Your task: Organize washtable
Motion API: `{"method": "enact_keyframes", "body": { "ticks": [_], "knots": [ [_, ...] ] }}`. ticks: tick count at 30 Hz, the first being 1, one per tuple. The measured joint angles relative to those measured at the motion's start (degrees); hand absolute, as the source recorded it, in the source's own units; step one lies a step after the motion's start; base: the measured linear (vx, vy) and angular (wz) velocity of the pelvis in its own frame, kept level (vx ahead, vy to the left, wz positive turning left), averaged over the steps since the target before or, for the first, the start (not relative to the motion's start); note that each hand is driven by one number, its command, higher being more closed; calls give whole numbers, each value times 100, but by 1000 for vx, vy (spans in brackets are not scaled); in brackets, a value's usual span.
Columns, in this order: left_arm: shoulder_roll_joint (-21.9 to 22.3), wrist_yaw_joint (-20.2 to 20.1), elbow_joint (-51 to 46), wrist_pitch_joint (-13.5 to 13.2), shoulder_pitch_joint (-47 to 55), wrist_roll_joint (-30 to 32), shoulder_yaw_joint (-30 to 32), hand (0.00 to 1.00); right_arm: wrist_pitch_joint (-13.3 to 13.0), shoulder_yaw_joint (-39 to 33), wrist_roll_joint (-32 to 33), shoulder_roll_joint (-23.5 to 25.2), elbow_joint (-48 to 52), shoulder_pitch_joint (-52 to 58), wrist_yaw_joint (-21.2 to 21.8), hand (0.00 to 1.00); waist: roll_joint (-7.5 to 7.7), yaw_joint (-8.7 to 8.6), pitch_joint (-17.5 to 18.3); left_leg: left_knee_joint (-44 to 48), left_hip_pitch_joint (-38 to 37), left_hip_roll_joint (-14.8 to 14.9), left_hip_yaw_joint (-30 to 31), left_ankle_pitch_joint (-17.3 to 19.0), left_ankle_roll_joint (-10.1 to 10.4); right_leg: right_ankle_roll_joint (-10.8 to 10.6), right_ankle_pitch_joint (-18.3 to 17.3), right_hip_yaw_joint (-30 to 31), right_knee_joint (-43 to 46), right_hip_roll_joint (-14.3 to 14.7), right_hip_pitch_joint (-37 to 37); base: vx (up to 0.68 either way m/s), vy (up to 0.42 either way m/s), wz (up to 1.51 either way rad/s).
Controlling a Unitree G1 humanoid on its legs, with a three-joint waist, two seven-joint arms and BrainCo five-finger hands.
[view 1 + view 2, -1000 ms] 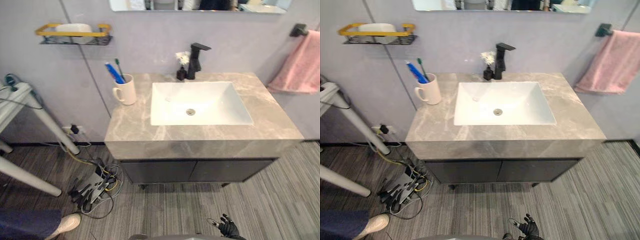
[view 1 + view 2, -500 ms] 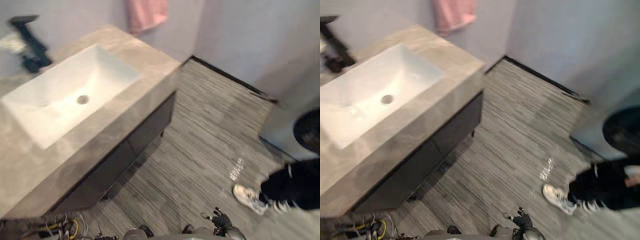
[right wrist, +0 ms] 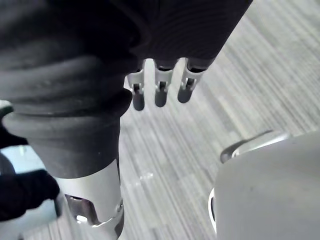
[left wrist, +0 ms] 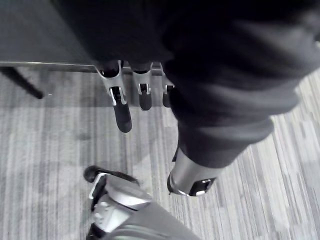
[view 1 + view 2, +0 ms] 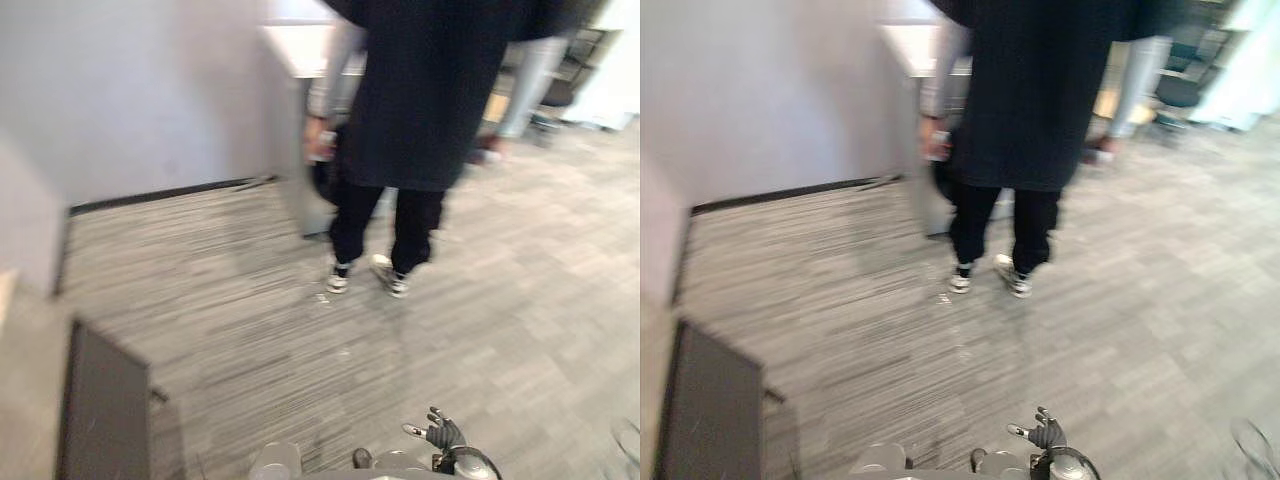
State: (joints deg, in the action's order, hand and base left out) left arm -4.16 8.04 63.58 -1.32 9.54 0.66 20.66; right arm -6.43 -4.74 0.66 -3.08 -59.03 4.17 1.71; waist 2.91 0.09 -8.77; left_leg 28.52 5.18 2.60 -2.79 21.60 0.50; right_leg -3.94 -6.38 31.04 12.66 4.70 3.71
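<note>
Hanging loose-fingered and empty, left hand and right hand face a person at twelve o'clock; tidying seems not underway.

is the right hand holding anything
No, the right hand hangs with straight silver fingers, nothing in it, above the grey striped floor.

One person, two shoes, two robot hands.
</note>
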Motion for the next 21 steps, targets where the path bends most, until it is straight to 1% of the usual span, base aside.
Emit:
{"method": "enact_keyframes", "body": {
  "ticks": [1, 2, 3, 4, 5, 6, 7, 8, 9, 10, 12, 13, 14, 15, 16, 17, 18, 19, 20, 21],
  "knots": [
    [-1, -52, -1, -19, 21, 4, 67, 0, -1, -43, -104, 30, 5, 0, 66, 0, 16, -8, 29, -72, -9, 28, -410, 37, -68, -156, 221, 286, -151, -14, 129, -24, 329, -168],
    [1, -55, 2, -19, 21, 10, 105, 0, 2, -114, -136, 46, 14, -4, 91, 0, 18, -32, 46, -150, -9, 43, -639, 35, -72, -190, 382, 432, -245, -13, 223, 7, 307, -198],
    [14, -56, 14, -17, 21, 13, 139, 0, 4, -121, -137, 55, 30, -25, 98, 0, 9, -69, 68, -361, -16, 83, -1179, -73, -209, -195, 758, 667, -465, -11, 440, 9, 269, -236],
    [35, -57, 23, -15, 55, 14, 129, 0, 18, -128, -136, 42, 31, -57, 89, 0, -49, -75, 107, -537, -33, 128, -1691, -191, -301, -117, 1258, 627, -712, 33, 620, 15, 244, -251],
    [41, -56, 48, -15, 67, 16, 124, 0, 25, -133, -128, 42, 41, -64, 94, 0, -84, -69, 104, -510, -23, 192, -1896, -260, -198, 23, 1510, 417, -810, 39, 689, 0, 190, -237],
    [40, -53, 78, -16, 44, 19, 82, 0, 33, -110, -126, 46, 135, -74, 78, 0, -31, -48, 106, -40, 155, 247, -2125, -410, 60, 282, 1923, -240, -910, -51, 767, -80, 105, -223],
    [-101, -101, 40, -89, -35, 25, -35, 0, 48, -163, -130, 164, 138, -133, 26, 0, 173, 3, 18, 265, 700, 236, -1782, -97, -438, 535, 2280, -1523, -1382, -529, 752, -144, 52, -212],
    [-96, -113, 30, -129, -71, 24, -89, 0, 77, -236, -132, 167, 127, -81, -7, 0, 12, 36, 11, -731, 477, 401, -1694, -587, -513, 541, 1905, -2455, -1094, -658, 810, -180, 9, -192],
    [-118, -120, 49, -69, -146, 26, -117, 0, 62, -400, -104, 201, 121, -40, -28, 0, 145, -4, -46, -991, 183, 244, -2410, -1068, -446, 377, 1011, -3904, -239, -1265, 849, -124, 44, -159],
    [-81, -138, 69, -34, -153, 28, -267, 0, 12, -392, -123, 157, 236, -4, -19, 0, 14, -34, -29, -1183, 7, 252, -2704, -1085, -501, 522, 608, -4758, 265, -1464, 668, -65, 58, -140],
    [-37, -158, 59, -38, -177, 58, -372, 0, 6, -401, -122, 103, 233, -11, -27, 0, -165, -79, -44, -1427, -180, 309, -3081, -1140, -583, 512, 360, -5345, 533, -1467, 418, -97, 79, -127],
    [-39, -164, 60, -34, -177, 129, -443, 0, 11, -397, -120, 95, 151, -11, -33, 0, -185, -71, -6, -1622, -291, 330, -3404, -1188, -584, 498, 198, -5714, 572, -1470, 174, -193, 73, -163],
    [-58, -162, 64, -34, -161, 180, -478, 0, 16, -377, -123, 101, 106, -2, -35, 0, -193, -57, 46, -1781, -327, 321, -3650, -1248, -547, 460, 111, -6000, 435, -1462, -24, -176, 17, -150],
    [-72, -162, 63, -35, -150, 209, -479, 0, 19, -371, -122, 115, 82, 0, -35, 0, -194, -56, 75, -1861, -324, 315, -3791, -1288, -517, 434, 107, -6104, 261, -1454, -112, -198, -62, -135],
    [-105, -160, 60, -35, -149, 229, -485, 0, 26, -369, -118, 169, 77, -2, -39, 0, -52, -69, 147, -1932, -317, 292, -4045, -1314, -468, 393, 132, -6039, -185, -1407, -255, -182, -117, -117],
    [-132, -154, 66, -31, -149, 230, -507, 0, 26, -372, -112, 187, 37, -26, -41, 0, -29, -72, 156, -1945, -286, 288, -4270, -1327, -424, 81, 286, -5839, -569, -1347, -276, -145, -109, -104],
    [-123, -148, 68, -32, -147, 228, -530, 0, 27, -371, -106, 173, -8, -40, -37, 0, -48, -83, 151, -1919, -286, 314, -4346, -1350, -387, 85, 371, -5735, -662, -1302, -264, -92, -85, -84],
    [-111, -142, 67, -40, -143, 227, -537, 0, 23, -362, -92, 155, -29, -43, -34, 0, -59, -72, 151, -1685, -259, 420, -4388, -1382, -384, 87, 429, -5575, -791, -1227, -263, -44, -90, -60],
    [-110, -137, 61, -52, -141, 222, -536, 0, 28, -346, -91, 149, -42, -44, -34, 0, -44, -42, 145, -1458, -208, 500, -4252, -1377, -386, 108, 452, -5470, -819, -1196, -268, -65, -157, -70],
    [-101, -83, -4, -130, -114, 216, -527, 0, 27, -305, -83, 146, -66, -31, -38, 0, -7, 63, 131, -1044, -89, 650, -3854, -1335, -388, 140, 500, -5315, -851, -1146, -277, -48, -144, -69]
  ]
}}
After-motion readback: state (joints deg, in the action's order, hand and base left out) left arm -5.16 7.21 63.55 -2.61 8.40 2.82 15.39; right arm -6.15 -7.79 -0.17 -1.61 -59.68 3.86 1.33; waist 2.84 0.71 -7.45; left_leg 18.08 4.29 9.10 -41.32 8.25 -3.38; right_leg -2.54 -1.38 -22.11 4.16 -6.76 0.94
